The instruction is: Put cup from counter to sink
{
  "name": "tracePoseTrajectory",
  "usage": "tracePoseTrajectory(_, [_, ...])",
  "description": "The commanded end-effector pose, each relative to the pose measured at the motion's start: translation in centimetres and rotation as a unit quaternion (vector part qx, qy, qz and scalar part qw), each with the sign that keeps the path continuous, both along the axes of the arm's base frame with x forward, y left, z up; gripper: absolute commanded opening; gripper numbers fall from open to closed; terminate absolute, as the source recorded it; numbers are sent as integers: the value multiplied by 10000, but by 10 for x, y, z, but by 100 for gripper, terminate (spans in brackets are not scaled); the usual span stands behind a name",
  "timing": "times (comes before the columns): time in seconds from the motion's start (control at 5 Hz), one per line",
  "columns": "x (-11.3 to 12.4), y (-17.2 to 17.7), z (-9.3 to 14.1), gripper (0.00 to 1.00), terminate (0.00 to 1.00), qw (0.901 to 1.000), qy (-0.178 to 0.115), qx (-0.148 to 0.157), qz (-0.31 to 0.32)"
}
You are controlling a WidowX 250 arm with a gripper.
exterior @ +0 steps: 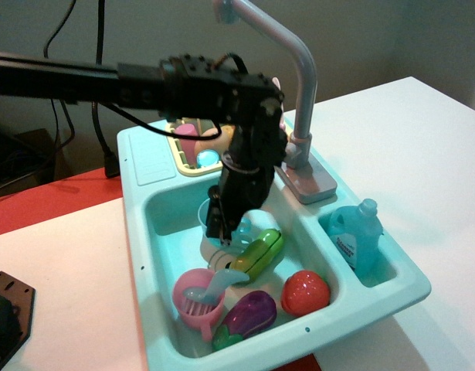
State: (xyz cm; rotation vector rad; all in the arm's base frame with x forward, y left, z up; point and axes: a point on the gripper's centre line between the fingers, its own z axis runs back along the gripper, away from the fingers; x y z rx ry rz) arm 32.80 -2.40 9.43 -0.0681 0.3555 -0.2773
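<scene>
Gripper [224,229] down inside the sink [156,232], fingers pinching the rim of the cup [241,224]. Cup hangs at the fingertips just right of them, tilted, low over the round ridged drain [220,258] in the far half of the basin. Cup is thin translucent light-blue plastic, smooth, probably slippery. Just near-right: green-yellow toy vegetable [257,254]. Near-left: pink slotted cup [197,297]. Release looks close.

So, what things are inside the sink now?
In the sink: the cup at the gripper, a pink cup, corn, eggplant, tomato. The gripper partly hides the cup.
</scene>
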Motion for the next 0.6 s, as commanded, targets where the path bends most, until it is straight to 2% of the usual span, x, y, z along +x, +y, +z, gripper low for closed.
tracePoseTrajectory(0.0, [-5,18,82,100,0,9965,-814,33,176])
tracePoseTrajectory(0.2, [-9,24,111,100,0,9945,-989,-25,347])
tracePoseTrajectory(0.4, [-21,43,125,100,100,9928,-1057,2,560])
